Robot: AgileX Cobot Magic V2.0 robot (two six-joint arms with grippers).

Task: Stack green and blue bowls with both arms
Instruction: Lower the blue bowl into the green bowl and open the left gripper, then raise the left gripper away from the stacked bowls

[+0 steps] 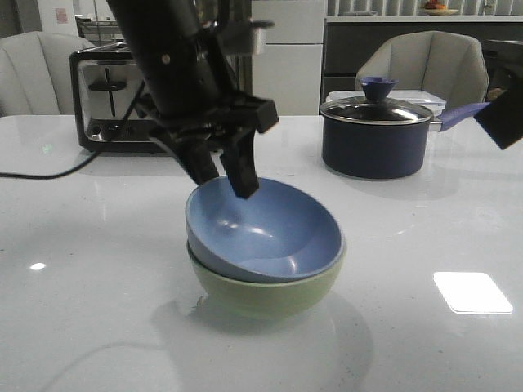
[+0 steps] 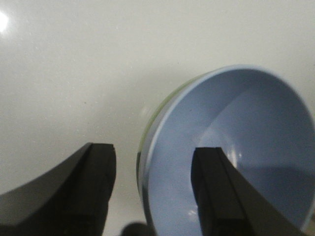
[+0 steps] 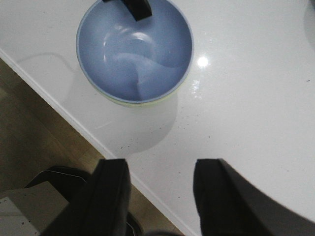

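Observation:
The blue bowl [image 1: 265, 233] sits tilted inside the green bowl [image 1: 261, 296] at the table's middle. My left gripper [image 1: 226, 184] is open at the blue bowl's far left rim, one finger inside it and one outside. In the left wrist view the left gripper [image 2: 155, 150] straddles the blue bowl's [image 2: 241, 128] rim with a gap on both sides, and a sliver of the green bowl [image 2: 162, 105] shows. My right gripper [image 3: 161, 164] is open and empty, high above the table's front edge, looking down on the blue bowl [image 3: 135, 49]. Only a black part of the right arm [image 1: 502, 114] shows at the front view's right edge.
A dark navy lidded saucepan [image 1: 376, 139] stands at the back right. A black and chrome toaster [image 1: 110, 98] stands at the back left. The table's front edge [image 3: 74, 120] and the floor show in the right wrist view.

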